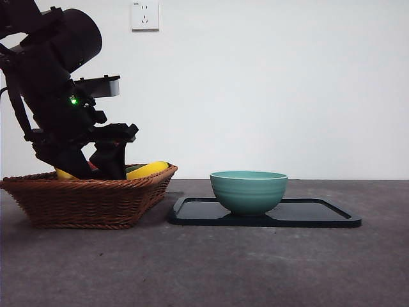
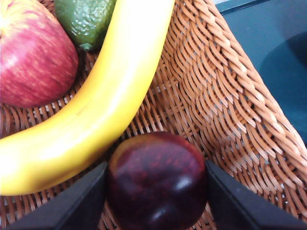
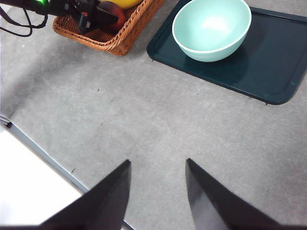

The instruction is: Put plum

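Plum (image 2: 157, 181) (between left fingers (image 2: 79, 201)) crowds basket wall (image 2: 225, 110).

**Layout: basket, tray and bowl on table**

Front view: basket (image 1: 89, 201) stands at left on the table (image 1: 255, 268); tray (image 1: 319, 214) lies just beside it to the right, not touching as far as can be seen. Bowl (image 1: 248, 190) sits on the tray, toward the tray's basket-side end.

Inside the basket: plum (image 2: 157, 181) lies against the wall nearest the tray, between the jaws of the left gripper (image 2: 156, 199), touching both. Banana (image 2: 96, 105) lies alongside the plum, touching it. Apple (image 2: 33, 55) and avocado (image 2: 86, 19) lie beyond the banana, side by side.

Right gripper (image 3: 158, 191) hangs above bare table, well apart from tray and basket.
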